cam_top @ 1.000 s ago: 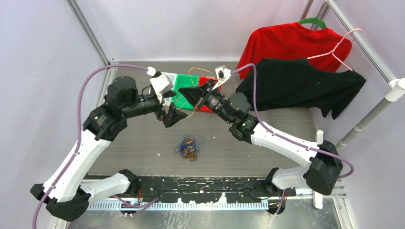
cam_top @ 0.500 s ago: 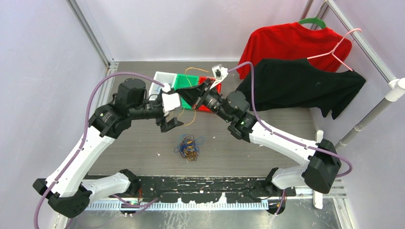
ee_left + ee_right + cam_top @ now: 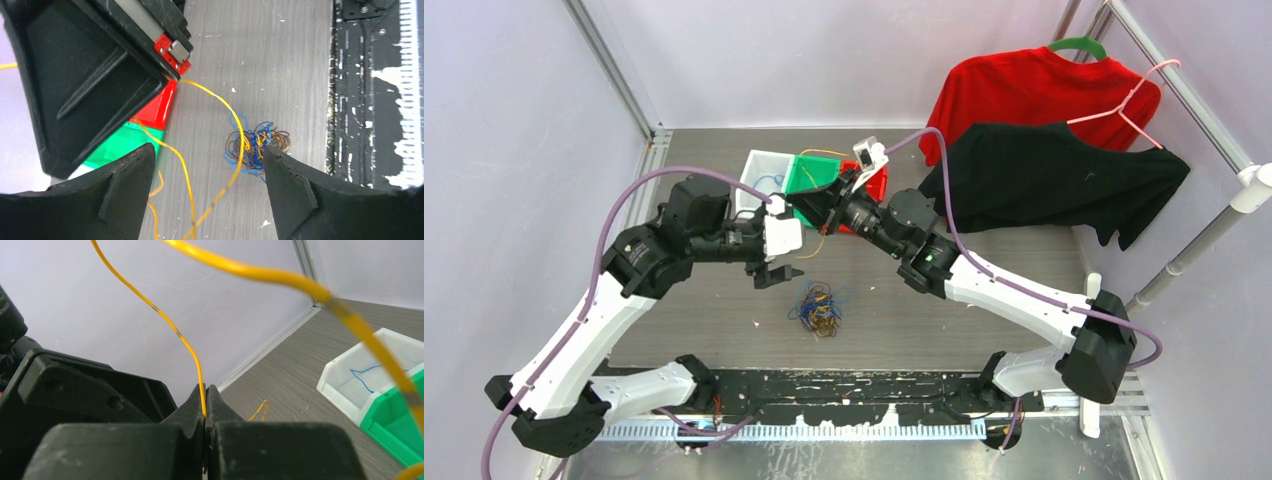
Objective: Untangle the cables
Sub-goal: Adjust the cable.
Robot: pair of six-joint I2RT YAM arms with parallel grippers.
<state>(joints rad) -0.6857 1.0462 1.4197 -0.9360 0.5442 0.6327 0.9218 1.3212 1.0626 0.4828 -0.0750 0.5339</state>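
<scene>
One white bin (image 3: 336,402), blue cable (image 3: 363,375) inside

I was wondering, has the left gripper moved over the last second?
Yes. The left gripper has shifted toward the near edge of the table, ending closer to the cable clump, which has not moved.
</scene>
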